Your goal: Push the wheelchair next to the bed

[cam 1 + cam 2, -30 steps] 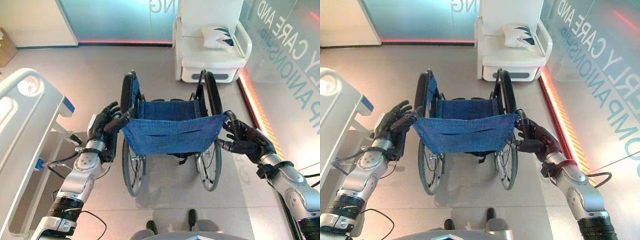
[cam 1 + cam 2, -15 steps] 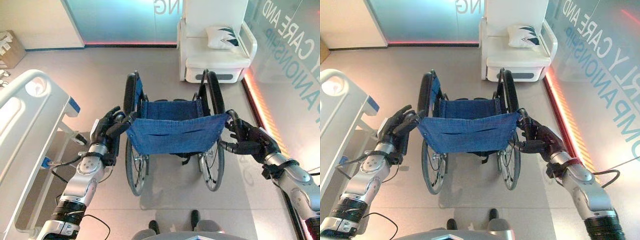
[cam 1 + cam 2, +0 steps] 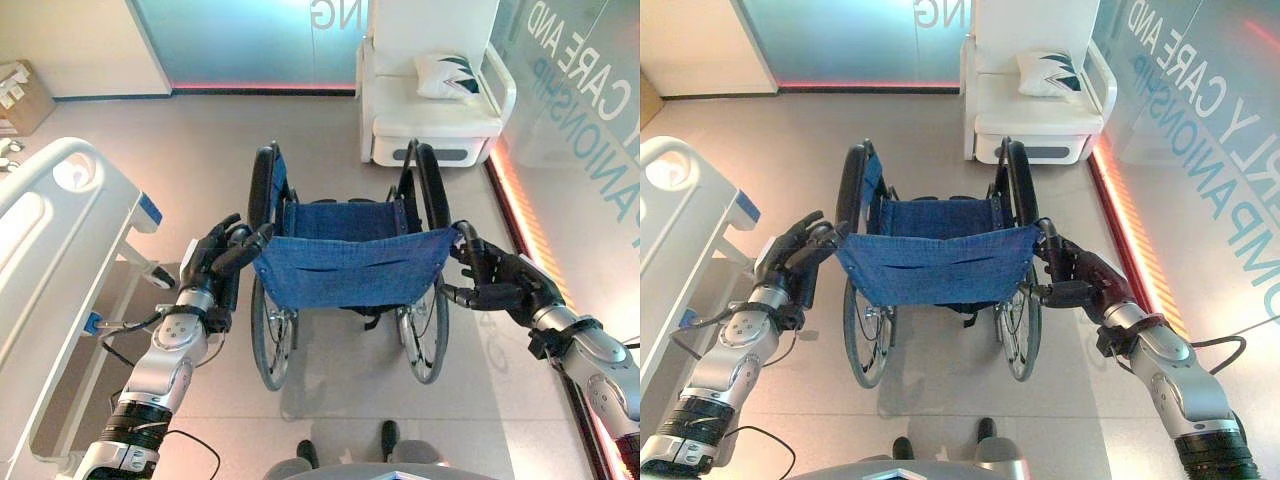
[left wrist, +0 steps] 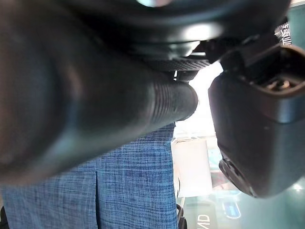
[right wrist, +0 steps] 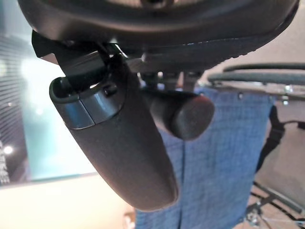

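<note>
Wheelchair [image 3: 348, 265] is not yet gripped; bed [image 3: 60, 260] remains leftward.

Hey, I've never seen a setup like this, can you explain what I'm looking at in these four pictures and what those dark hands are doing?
This is a humanoid robot. Two pictures come from cameras in its head, looking down; two come from cameras on its wrists, very close up. On the floor stands a wheelchair with a blue cloth back. The left hand and the right hand are each held open at a push handle at the back of the chair. A white bed stands to the robot's left, and a white armchair with a cushion stands ahead.
</note>
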Controlling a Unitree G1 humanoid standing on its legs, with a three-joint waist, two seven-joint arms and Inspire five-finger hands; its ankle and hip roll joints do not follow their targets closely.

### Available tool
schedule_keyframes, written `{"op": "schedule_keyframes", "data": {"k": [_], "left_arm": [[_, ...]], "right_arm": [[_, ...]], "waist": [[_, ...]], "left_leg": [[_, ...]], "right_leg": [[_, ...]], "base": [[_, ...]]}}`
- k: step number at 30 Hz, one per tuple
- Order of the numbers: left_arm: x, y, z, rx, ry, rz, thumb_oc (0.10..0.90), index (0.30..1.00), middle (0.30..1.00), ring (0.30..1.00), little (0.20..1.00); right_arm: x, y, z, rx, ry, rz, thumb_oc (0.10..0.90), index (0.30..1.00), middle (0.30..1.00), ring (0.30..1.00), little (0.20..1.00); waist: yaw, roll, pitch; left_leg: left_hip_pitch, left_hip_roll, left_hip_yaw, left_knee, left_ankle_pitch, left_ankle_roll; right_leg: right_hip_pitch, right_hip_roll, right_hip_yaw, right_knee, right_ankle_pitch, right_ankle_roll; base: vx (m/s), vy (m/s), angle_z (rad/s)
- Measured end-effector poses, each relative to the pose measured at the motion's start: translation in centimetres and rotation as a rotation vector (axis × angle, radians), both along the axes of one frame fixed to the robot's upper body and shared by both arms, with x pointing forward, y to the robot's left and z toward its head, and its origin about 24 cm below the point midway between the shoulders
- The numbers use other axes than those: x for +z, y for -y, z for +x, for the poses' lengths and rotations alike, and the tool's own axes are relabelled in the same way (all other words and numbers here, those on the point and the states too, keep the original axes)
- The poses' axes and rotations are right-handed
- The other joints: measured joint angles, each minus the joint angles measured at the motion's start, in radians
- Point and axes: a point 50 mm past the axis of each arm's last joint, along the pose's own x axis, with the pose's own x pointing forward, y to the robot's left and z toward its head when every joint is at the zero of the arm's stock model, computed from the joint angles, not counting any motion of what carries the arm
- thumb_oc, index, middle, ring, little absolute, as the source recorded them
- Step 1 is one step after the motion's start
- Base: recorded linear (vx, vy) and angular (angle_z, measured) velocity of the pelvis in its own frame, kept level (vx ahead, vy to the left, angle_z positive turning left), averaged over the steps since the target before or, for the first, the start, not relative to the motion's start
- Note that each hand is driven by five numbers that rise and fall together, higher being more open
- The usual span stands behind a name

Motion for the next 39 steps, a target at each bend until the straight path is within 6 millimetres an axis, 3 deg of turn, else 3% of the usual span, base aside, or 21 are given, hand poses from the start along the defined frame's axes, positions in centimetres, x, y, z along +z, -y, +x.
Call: {"op": "schedule_keyframes", "data": {"k": [1, 2, 3, 9, 18, 39], "left_arm": [[0.0, 0.0, 0.0, -0.001, 0.001, -0.002, 0.800, 0.900, 0.900, 0.900, 0.900], [0.0, 0.0, 0.0, 0.000, 0.002, -0.005, 0.800, 0.900, 0.900, 0.900, 0.900], [0.0, 0.0, 0.0, 0.001, 0.002, -0.007, 0.800, 0.900, 0.900, 0.900, 0.900], [-0.4, 0.0, -0.3, 0.024, 0.010, -0.044, 0.800, 0.900, 0.900, 0.900, 0.900], [-2.0, 0.0, -1.1, 0.067, -0.078, -0.184, 0.800, 0.900, 0.900, 0.900, 0.900], [-0.9, -0.6, -2.1, -0.112, -0.171, -0.173, 0.800, 0.900, 0.900, 0.900, 0.900]], "right_arm": [[0.0, 0.0, 0.0, 0.000, 0.000, 0.000, 0.656, 0.684, 0.684, 0.684, 0.684], [0.0, 0.0, 0.0, -0.001, 0.000, 0.000, 0.551, 0.526, 0.526, 0.526, 0.526], [0.0, 0.1, 0.0, -0.002, -0.001, 0.000, 0.405, 0.307, 0.307, 0.307, 0.307], [-0.6, 1.0, 0.0, -0.090, -0.008, 0.067, 0.400, 0.300, 0.300, 0.300, 0.300], [-0.9, 0.9, 0.0, -0.109, -0.025, 0.080, 0.400, 0.300, 0.300, 0.300, 0.300], [-0.7, 1.4, -0.1, -0.165, -0.015, 0.091, 0.400, 0.300, 0.300, 0.300, 0.300]], "waist": [[0.000, 0.000, 0.000], [0.000, 0.000, 0.000], [0.000, 0.000, 0.000], [0.005, 0.000, 0.000], [0.009, 0.001, 0.000], [0.012, 0.013, 0.000]], "left_leg": [[0.000, 0.000, 0.000, 0.000, 0.000, 0.000], [0.000, 0.000, -0.001, 0.000, 0.000, 0.000], [0.000, 0.000, -0.001, 0.000, 0.000, 0.000], [-0.002, 0.001, -0.006, 0.000, 0.001, -0.001], [0.008, 0.001, -0.016, 0.000, 0.001, -0.001], [-0.010, 0.004, -0.058, 0.000, 0.008, -0.006]], "right_leg": [[0.000, 0.000, -0.002, 0.000, 0.000, 0.000], [0.000, 0.000, -0.006, 0.000, 0.000, 0.000], [0.000, 0.000, -0.008, 0.000, 0.000, 0.000], [0.001, 0.000, -0.016, 0.000, -0.001, -0.002], [0.014, 0.000, -0.023, 0.000, -0.003, -0.004], [0.015, 0.001, -0.066, -0.001, -0.011, -0.015]], "base": [[0.00, 0.000, 0.00], [0.00, 0.000, 0.00], [0.00, 0.000, 0.00], [0.00, -0.001, 0.01], [0.01, -0.004, 0.02], [0.00, -0.001, 0.05]]}}
